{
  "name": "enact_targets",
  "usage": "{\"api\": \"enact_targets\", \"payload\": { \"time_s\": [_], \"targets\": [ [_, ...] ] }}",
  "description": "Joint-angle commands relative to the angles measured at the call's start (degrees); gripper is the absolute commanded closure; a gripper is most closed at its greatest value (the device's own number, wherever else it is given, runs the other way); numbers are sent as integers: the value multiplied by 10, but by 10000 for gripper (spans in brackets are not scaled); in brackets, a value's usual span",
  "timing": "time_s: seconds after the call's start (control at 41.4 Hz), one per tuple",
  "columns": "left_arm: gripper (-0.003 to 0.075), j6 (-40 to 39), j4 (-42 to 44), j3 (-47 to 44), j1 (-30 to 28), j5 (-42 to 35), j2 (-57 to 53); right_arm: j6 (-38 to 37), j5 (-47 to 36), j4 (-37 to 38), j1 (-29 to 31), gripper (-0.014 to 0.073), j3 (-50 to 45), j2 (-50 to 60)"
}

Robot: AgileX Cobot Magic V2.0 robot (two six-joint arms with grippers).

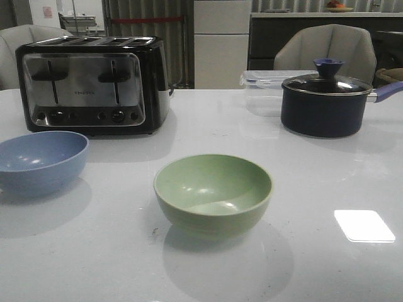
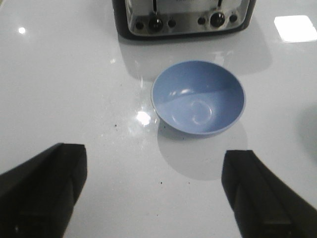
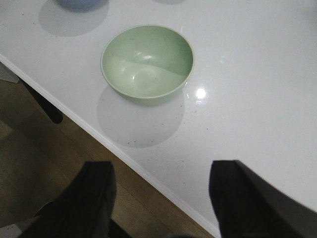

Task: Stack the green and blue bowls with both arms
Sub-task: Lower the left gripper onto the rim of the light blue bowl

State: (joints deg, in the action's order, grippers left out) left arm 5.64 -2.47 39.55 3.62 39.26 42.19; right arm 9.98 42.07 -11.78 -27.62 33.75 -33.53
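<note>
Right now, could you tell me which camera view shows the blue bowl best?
The left wrist view: the blue bowl sits whole, its inside visible. The front view crops it at the left edge; the right wrist view catches only a sliver.

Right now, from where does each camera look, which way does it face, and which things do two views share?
Front view: sits behind the table's near edge, faces forward over the green bowl, blue bowl, toaster and pot; no robot part shows.
Left wrist view: looks down on the blue bowl and toaster; the open left gripper shows.
Right wrist view: looks down over the table edge at the green bowl; the open right gripper shows.
Shared: each wrist view shares its bowl with the front view.
</note>
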Motion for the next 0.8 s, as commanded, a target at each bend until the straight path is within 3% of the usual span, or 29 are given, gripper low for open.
{"api": "enact_targets", "payload": {
  "time_s": [0.0,0.29,0.772],
  "targets": [
    [95,-5,0,52,4,-2,65,8,-37,-4,0,76,16,0],
    [97,-5,-7,143,-1,26,272,8,-37,-4,0,76,16,0],
    [97,-5,-36,269,-20,-23,528,8,-37,-4,0,76,16,0]
  ]
}}
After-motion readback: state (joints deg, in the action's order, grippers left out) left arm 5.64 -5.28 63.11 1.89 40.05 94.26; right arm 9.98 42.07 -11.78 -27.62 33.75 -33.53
